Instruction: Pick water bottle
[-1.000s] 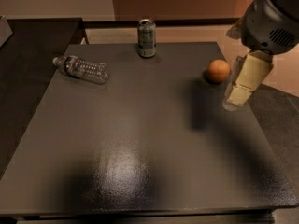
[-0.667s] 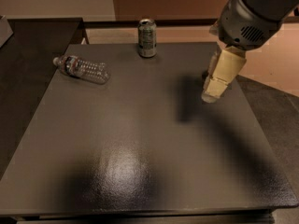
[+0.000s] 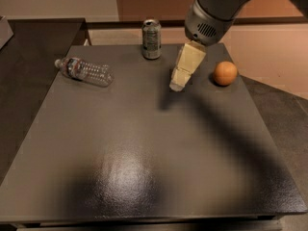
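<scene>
1. The near part of the dark table (image 3: 144,177) holds nothing; only a shiny spot and the arm's shadow show there.
2. The gripper (image 3: 177,84) hangs over the far middle of the table. A moment ago it was over on the right side, so it has moved left. The claw is spread wide. It holds nothing.
3. The orange (image 3: 225,73) was hidden behind the arm before; now it shows, just to the right of the gripper.
4. The water bottle (image 3: 85,71) lies on its side at the far left, its cap pointing left. It has not moved, and it is well apart from the gripper.
5. The can (image 3: 151,39) stands at the far edge.
6. The arm seems to be heading for the bottle, but the pick has not begun.
</scene>
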Robot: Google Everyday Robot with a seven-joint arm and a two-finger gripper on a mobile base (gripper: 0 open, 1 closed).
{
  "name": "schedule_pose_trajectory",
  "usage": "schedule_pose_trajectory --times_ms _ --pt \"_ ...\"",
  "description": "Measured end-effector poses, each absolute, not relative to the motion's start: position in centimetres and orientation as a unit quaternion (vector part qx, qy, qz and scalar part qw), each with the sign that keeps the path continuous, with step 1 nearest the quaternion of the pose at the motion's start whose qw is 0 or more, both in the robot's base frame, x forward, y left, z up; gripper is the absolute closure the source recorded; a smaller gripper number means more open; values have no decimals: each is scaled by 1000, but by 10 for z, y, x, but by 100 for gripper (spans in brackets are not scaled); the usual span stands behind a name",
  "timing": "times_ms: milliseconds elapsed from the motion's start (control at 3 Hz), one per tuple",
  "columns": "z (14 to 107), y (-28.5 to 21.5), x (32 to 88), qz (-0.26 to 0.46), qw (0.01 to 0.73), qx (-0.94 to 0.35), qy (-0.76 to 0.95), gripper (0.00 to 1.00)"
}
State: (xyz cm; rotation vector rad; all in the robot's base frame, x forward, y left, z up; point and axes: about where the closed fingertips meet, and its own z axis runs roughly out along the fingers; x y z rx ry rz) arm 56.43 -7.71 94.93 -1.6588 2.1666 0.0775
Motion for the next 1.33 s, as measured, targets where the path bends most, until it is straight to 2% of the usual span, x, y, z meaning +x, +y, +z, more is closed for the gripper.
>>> schedule_pose_trajectory --times_ms 667,1333 --pt "919 -15 615 67 180 -557 808 0" --pt "890 63 628 112 157 -553 810 0"
